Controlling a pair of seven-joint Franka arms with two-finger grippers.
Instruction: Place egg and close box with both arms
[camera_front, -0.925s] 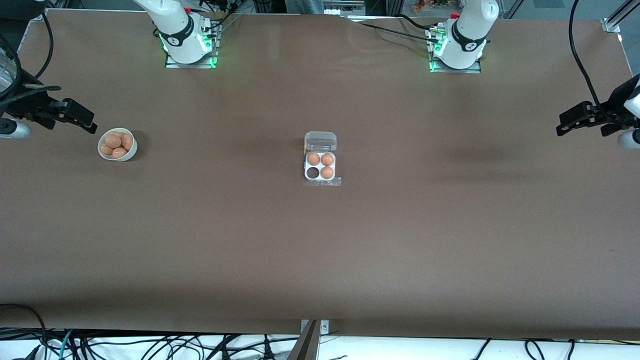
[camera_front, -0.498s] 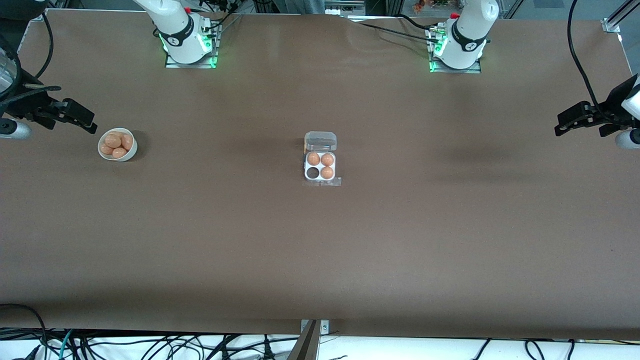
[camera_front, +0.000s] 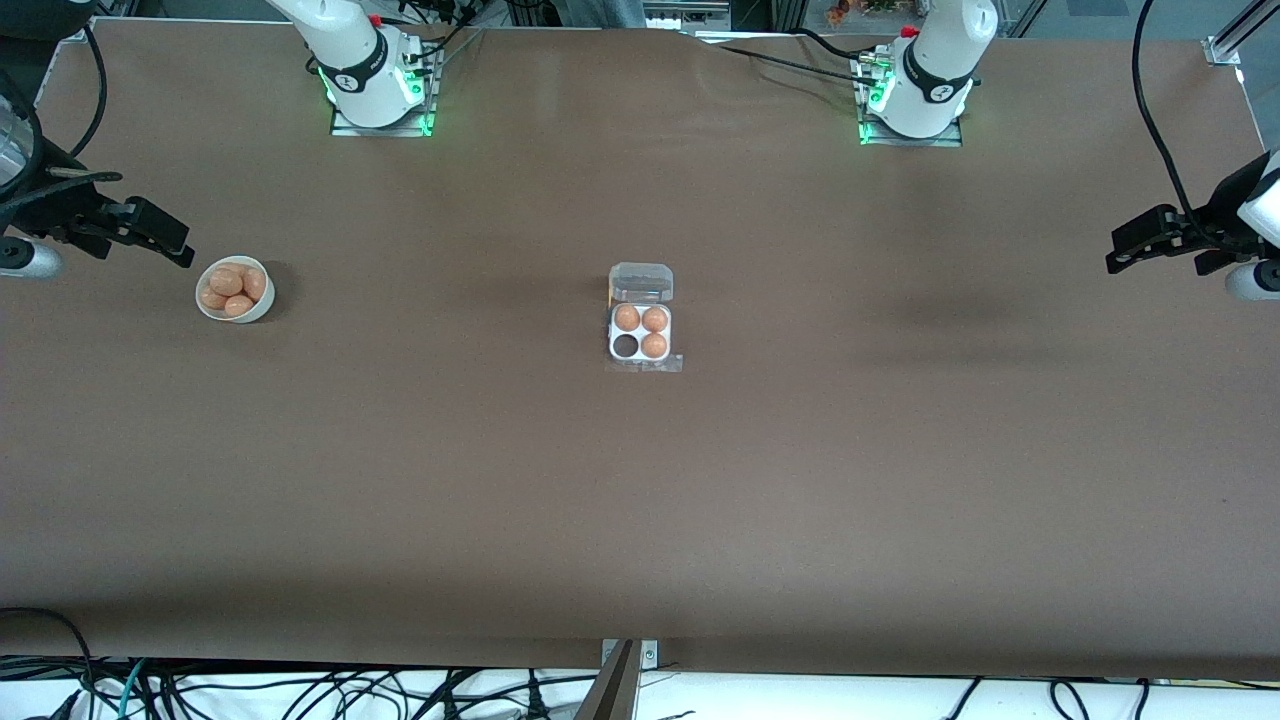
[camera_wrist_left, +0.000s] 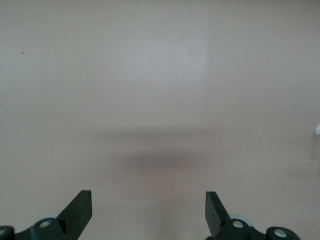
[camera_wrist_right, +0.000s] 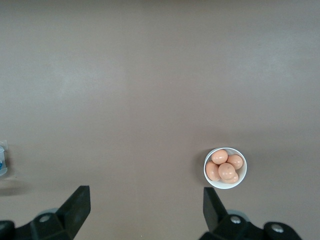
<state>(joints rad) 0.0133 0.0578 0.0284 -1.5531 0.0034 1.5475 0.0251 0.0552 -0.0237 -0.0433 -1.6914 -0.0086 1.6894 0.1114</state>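
High front camera facing both bases, wrist cameras looking straight down, bowl (camera_front: 235, 290) shared with right wrist.

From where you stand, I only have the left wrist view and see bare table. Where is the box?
Observer: The box sits mid-table, between both arms' ends, lid open.
Operator: Is it full?
Observer: No. Three cells hold eggs; the empty cell is nearer the front camera, toward the right arm's end.
Operator: Any spare eggs?
Observer: Yes, in a bowl toward the right arm's end, beside the right gripper, which is open.
Operator: And my left gripper?
Observer: The left gripper is open over its own end of the table.
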